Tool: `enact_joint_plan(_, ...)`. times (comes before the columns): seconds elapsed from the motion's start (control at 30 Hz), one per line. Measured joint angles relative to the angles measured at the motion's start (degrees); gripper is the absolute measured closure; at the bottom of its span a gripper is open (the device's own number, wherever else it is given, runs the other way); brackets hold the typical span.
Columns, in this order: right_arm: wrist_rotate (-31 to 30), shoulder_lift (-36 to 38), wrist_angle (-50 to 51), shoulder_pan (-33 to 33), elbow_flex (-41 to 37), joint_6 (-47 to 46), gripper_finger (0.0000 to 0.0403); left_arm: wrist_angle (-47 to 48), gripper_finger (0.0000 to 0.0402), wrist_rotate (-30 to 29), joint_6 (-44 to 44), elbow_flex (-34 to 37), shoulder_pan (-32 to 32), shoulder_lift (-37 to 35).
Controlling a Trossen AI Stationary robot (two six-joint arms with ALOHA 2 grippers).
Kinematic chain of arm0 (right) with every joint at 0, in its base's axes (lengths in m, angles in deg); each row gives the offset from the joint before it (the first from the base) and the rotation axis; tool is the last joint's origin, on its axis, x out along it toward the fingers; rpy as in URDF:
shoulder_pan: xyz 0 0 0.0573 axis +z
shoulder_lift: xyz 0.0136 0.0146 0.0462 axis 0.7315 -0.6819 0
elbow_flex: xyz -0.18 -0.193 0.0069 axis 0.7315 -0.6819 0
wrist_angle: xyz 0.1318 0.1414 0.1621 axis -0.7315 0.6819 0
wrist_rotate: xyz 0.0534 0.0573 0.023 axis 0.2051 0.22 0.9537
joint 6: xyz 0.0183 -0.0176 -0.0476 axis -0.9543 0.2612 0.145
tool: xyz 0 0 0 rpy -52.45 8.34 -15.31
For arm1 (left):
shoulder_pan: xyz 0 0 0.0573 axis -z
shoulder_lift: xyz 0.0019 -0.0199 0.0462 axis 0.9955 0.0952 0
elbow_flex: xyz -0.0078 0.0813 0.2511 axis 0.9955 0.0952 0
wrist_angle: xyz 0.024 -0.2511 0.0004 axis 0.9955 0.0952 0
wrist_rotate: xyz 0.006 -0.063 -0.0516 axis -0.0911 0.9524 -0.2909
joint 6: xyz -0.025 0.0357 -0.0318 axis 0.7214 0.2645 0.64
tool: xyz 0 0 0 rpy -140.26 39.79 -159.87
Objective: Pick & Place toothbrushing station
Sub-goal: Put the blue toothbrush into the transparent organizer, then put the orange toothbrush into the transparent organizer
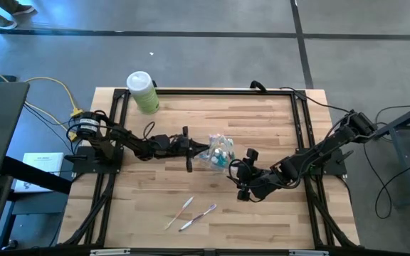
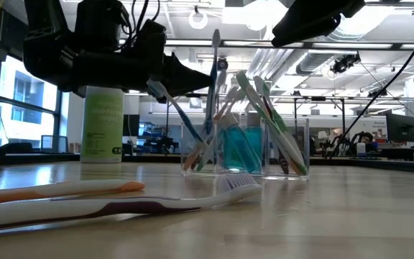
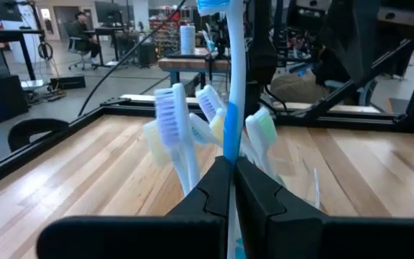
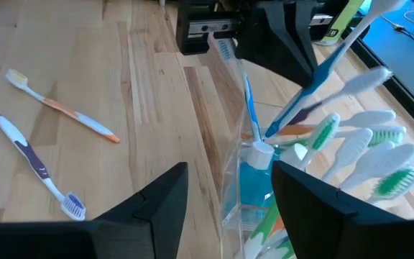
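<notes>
A clear plastic cup [image 1: 221,151] stands mid-table, holding several white, pink and green toothbrushes and teal white-capped tubes [image 2: 241,147]. My left gripper [image 1: 203,149] reaches in from the table's left and is shut on a blue-and-white toothbrush [image 3: 230,86] that stands upright at the cup. My right gripper [image 4: 228,208] is open just right of and nearer than the cup [image 4: 239,191], and it touches nothing that I can see. Two more toothbrushes, one orange [image 1: 179,212] and one white and purple [image 1: 198,217], lie flat on the table near the front. My left gripper pinches the handle [image 3: 228,162] of the blue-and-white toothbrush between its two fingers, below the head. The fingers come level from the table's left and lie across the handle. The brush stands upright, head up [image 2: 216,43], and its lower end reaches down among the brushes in the cup.
A larger pale-green bottle with a white cap [image 1: 142,91] stands at the table's far left. A black frame [image 1: 212,91] runs around the tabletop. Bare wood lies at the near right and far middle.
</notes>
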Motion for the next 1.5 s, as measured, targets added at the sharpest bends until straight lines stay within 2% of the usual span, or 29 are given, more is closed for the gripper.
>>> enact_joint_plan(0.4, 0.0, 0.0, -0.4, 0.0, 0.0, 1.0, 0.0210, 2.4, 0.0373, 0.0, -0.2, -0.1, 0.0, 0.0)
enact_joint_plan(0.67, 0.0, 0.0, -0.4, 0.0, 0.0, 1.3, 0.0210, 3.8, 0.0331, 0.0, -2.7, -0.1, 0.0, 0.0)
enact_joint_plan(0.93, 0.0, 0.0, -0.4, 0.0, 0.0, 1.4, 0.0210, -2.0, 0.0286, -1.5, -3.1, -0.1, 0.0, 0.0)
enact_joint_plan(1.1, 0.0, 0.0, -0.4, 0.0, 0.0, 1.5, 0.0210, -6.3, 0.0277, -1.6, -3.5, -0.1, 0.0, -0.4)
enact_joint_plan(1.33, 0.0, 0.0, -0.4, 0.0, 0.0, 2.1, 0.0210, -7.0, 0.0277, -1.7, -1.5, -0.1, 1.0, -5.7)
enact_joint_plan(1.5, 0.0, 0.0, -0.4, 0.0, 0.0, 2.1, 0.0210, 2.4, 0.0277, -1.6, 3.9, -0.1, 4.0, -14.2)
